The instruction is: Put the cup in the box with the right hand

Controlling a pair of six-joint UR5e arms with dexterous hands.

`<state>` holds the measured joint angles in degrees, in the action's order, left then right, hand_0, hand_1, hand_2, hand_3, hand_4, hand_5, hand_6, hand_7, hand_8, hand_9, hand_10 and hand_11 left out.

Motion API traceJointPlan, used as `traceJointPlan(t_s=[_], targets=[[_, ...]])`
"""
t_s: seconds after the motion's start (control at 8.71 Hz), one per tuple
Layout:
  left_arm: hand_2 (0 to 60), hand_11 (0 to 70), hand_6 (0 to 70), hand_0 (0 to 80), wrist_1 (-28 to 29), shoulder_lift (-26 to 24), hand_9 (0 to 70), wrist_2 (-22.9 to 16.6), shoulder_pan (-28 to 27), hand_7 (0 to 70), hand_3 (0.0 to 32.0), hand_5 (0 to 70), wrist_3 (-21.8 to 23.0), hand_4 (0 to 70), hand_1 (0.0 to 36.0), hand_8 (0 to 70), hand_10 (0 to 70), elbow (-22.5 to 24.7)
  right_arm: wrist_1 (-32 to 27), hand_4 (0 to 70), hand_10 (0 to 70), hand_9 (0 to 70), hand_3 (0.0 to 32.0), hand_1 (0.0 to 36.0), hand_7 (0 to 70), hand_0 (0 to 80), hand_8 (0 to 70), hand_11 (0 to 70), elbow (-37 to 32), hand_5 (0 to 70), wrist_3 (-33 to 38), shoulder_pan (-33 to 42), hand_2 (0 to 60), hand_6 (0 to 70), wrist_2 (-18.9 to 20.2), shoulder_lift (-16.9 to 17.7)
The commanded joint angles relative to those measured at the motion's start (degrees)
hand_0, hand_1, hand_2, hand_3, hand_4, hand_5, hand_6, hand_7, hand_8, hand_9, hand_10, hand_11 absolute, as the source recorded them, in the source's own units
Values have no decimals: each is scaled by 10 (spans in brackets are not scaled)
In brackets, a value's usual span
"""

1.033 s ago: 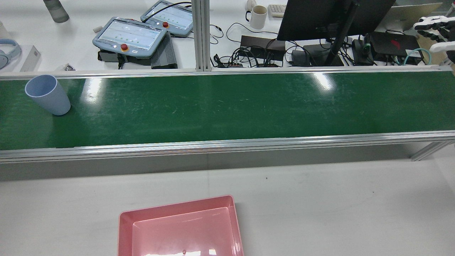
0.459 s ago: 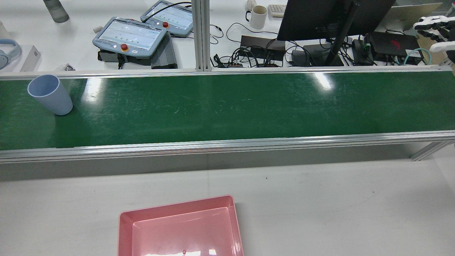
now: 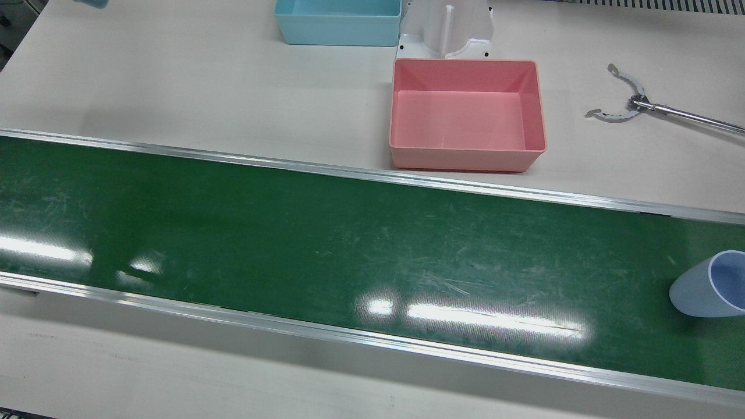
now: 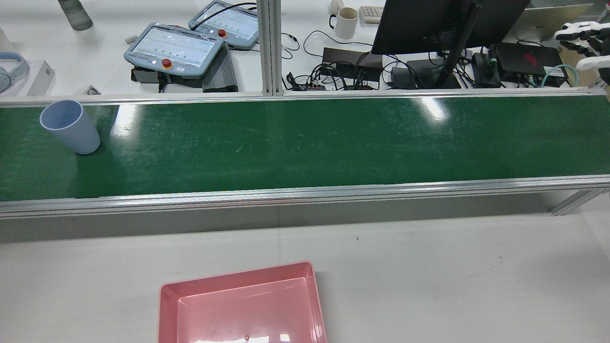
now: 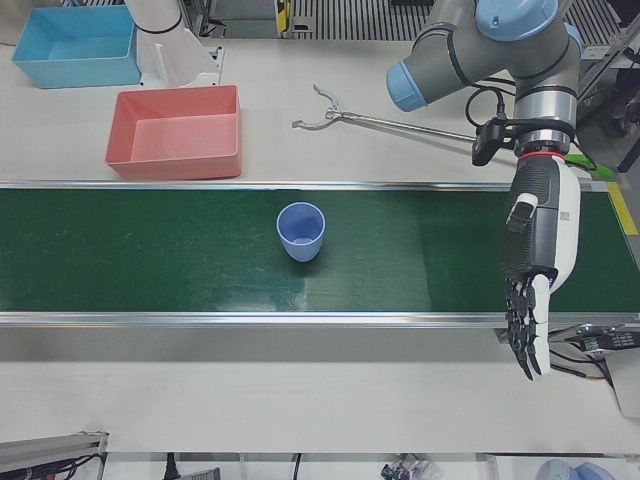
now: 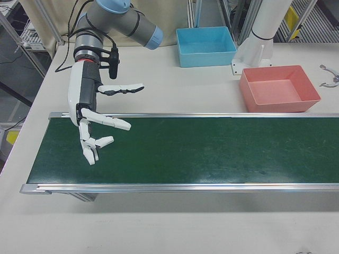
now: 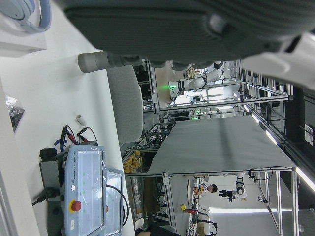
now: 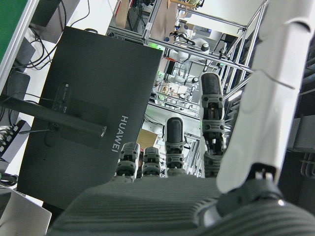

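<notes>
A pale blue cup (image 5: 301, 231) is standing upright, mouth open upward, on the green belt, showing at the rear view's 10 o'clock edge (image 4: 70, 126). A pink rectangular box (image 3: 467, 114) is sitting empty and open-topped on the white table, at about 1 o'clock in the front view, well apart from the cup.

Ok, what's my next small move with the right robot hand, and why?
Probably hold the right robot hand open over its end of the belt: the cup stands upright at the far end and has been creeping toward it.
</notes>
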<state>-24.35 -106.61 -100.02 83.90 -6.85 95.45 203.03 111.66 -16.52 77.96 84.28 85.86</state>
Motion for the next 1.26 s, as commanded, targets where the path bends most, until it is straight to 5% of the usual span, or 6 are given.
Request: traceJointPlan(t_s=[0.0,1.15], targets=[[0,0,0,0,0,0,0,0,0,0,0,0,0,0,0,0,0,0,0,445,93,149,0,123,554,572,41,151,0,54,0,0,0,130,0,0],[0,0,0,0,0,0,0,0,0,0,0,0,0,0,0,0,0,0,0,446,94,151,0,122,557,570,42,152,0,54,0,1,0,131,0,0]])
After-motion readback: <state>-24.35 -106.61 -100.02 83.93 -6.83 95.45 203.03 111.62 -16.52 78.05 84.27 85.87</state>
